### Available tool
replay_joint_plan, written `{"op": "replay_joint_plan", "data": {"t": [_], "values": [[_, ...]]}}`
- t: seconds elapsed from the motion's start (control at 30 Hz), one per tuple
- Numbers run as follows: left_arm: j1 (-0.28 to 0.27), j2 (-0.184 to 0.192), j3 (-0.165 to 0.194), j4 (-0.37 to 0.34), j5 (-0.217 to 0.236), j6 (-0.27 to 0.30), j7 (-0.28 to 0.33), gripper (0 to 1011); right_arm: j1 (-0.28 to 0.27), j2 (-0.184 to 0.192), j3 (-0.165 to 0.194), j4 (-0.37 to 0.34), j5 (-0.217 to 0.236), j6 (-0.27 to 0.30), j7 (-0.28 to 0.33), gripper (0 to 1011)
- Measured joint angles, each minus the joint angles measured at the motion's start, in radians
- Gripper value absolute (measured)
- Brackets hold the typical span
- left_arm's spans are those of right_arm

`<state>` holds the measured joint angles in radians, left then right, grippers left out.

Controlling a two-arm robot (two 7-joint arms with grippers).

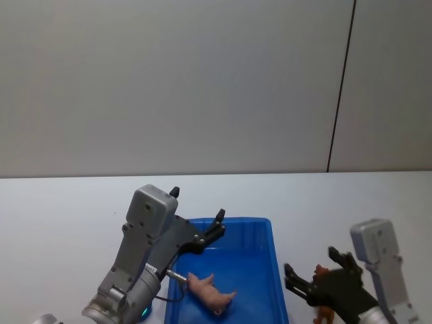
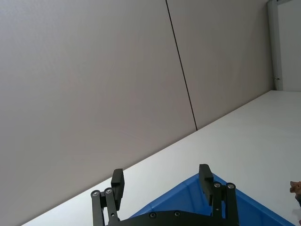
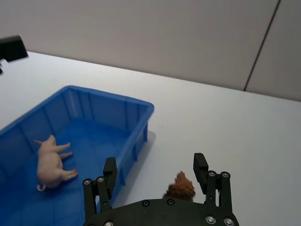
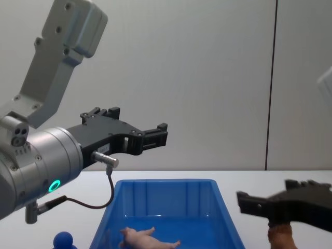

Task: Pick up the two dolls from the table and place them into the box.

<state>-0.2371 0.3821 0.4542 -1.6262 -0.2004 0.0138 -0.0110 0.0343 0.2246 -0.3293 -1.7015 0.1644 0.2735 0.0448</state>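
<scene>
Right gripper [image 1: 312, 262]: lower right, fingers spread around lion, not pinching
Lion [image 1: 322, 273]: on table [image 1: 67, 202], just right of box [image 1: 243, 220]; likely light, rigid, slick; grip torso, not tail
Pig [image 1: 210, 291]: lying inside box
Left gripper [image 1: 197, 202]: spread, empty, above box

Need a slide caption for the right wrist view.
Open right gripper straddles the lion beside the box; pig lies inside.

You see grey boxy arm housings [image 1: 150, 209], black fingers [image 2: 117, 183] with silver screws, a green ring light [image 4: 54, 184], dark looped cable [image 4: 110, 184] on left arm.
</scene>
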Motion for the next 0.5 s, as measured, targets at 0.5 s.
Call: {"op": "replay_joint_plan", "data": {"t": [0.5], "values": [[0.0, 0.0, 0.0, 0.0, 0.0, 0.0, 0.0, 1001, -0.079, 0.018, 0.004, -0.032, 0.029, 0.029, -0.095, 1001]]}}
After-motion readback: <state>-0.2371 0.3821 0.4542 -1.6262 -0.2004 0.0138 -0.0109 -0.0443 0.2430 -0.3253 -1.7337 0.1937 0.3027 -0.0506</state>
